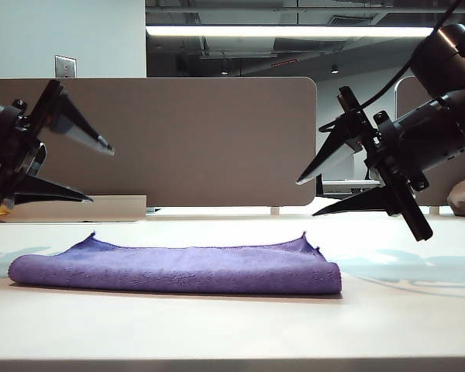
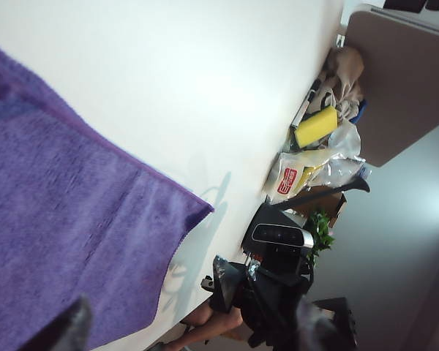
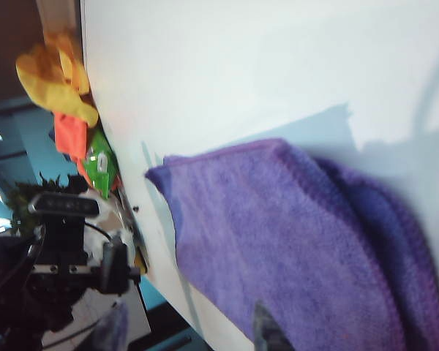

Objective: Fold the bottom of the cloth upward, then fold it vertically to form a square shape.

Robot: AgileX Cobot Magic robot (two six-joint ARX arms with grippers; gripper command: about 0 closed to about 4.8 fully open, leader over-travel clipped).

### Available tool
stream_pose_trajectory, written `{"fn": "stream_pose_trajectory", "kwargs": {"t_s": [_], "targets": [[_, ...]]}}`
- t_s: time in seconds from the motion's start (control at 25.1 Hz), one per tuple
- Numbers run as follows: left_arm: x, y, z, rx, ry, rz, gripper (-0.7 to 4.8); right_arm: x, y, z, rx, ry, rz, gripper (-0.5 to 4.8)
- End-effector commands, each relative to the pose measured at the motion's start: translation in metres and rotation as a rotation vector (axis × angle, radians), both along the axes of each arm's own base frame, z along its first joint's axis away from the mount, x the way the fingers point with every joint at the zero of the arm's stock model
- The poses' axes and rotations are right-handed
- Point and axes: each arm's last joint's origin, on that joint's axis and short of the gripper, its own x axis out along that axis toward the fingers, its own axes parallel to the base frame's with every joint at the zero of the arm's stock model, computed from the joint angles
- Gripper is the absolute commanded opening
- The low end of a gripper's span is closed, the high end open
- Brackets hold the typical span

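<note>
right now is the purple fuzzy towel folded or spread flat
Folded: the purple fuzzy towel lies doubled, with a rounded fold edge on the near side and two layers visible in the right wrist view.

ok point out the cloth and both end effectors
cloth (image 1: 178,270), exterior view, middle of its top layer
left end effector (image 1: 97,172), exterior view, gap between its open fingertips
right end effector (image 1: 308,196), exterior view, gap between its open fingertips

Beyond my jaws, a white worktop (image 1: 217,325) lay before a beige partition (image 1: 186,139). A yellow sponge (image 2: 316,126), a red-labelled packet (image 2: 289,179) and yellow and orange cloths (image 3: 62,80) crowded its edges.
</note>
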Motion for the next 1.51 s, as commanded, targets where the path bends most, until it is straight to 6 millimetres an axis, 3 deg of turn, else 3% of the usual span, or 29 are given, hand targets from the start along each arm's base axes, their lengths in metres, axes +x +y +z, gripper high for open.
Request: {"fn": "stream_pose_trajectory", "kwargs": {"t_s": [0.04,0.12,0.2,0.48,0.84,1.24,1.51], "targets": [[0.000,0.000,0.003,-0.010,-0.027,-0.036,1.99,-0.003,0.000,-0.002,-0.025,-0.003,0.046,2.48],[-0.001,-0.001,0.004,-0.008,-0.096,-0.092,0.63,-0.008,-0.001,-0.008,-0.084,0.001,0.095,2.49],[-0.002,-0.001,0.006,-0.022,-0.147,-0.143,0.14,-0.012,-0.002,-0.011,-0.125,-0.004,0.136,2.49],[-0.018,-0.002,0.016,0.060,-0.279,-0.235,-0.05,-0.028,-0.008,-0.005,-0.262,-0.053,0.220,2.49],[-0.053,-0.001,0.021,0.494,-0.270,-0.295,-0.06,-0.044,-0.014,0.001,-0.378,-0.049,0.272,2.53],[-0.055,-0.009,0.017,0.626,-0.241,-0.314,-0.05,-0.047,0.000,-0.001,-0.371,-0.055,0.324,2.53],[-0.055,-0.009,0.017,0.630,-0.243,-0.319,-0.05,-0.048,0.016,-0.017,-0.395,-0.019,0.379,2.53]]}}
